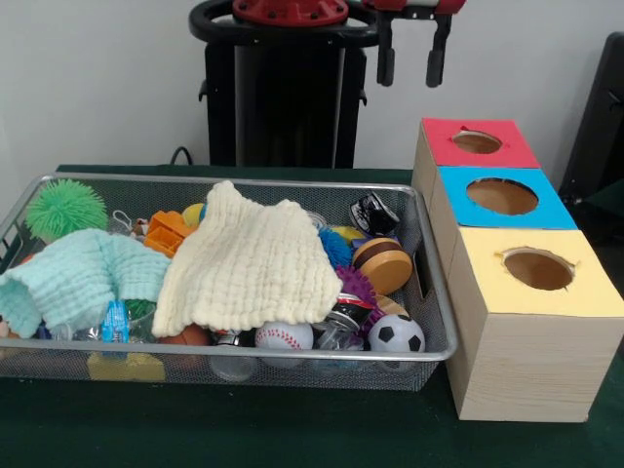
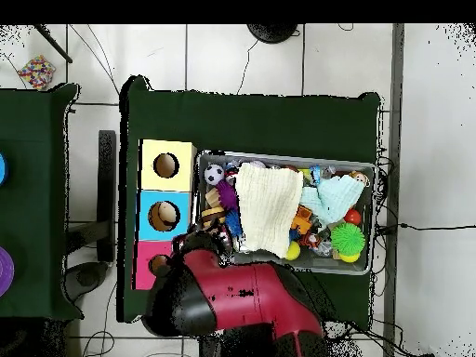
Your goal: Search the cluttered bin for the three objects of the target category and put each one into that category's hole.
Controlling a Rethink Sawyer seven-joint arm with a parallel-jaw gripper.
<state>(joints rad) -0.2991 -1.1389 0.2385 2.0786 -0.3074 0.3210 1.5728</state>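
Soccer ball [image 1: 396,334] and baseball [image 1: 284,336] sit at the mesh bin's [image 1: 434,292] front, well below your gripper [image 1: 410,60], which hangs unclenched, empty. You're searching; next, descend toward the toys at the bin's back right.

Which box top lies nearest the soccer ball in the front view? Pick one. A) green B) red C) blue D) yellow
D: the yellow box top is the nearest of the three boxes to the camera, right beside the bin corner where the soccer ball rests; the blue box top and red box top sit farther back.
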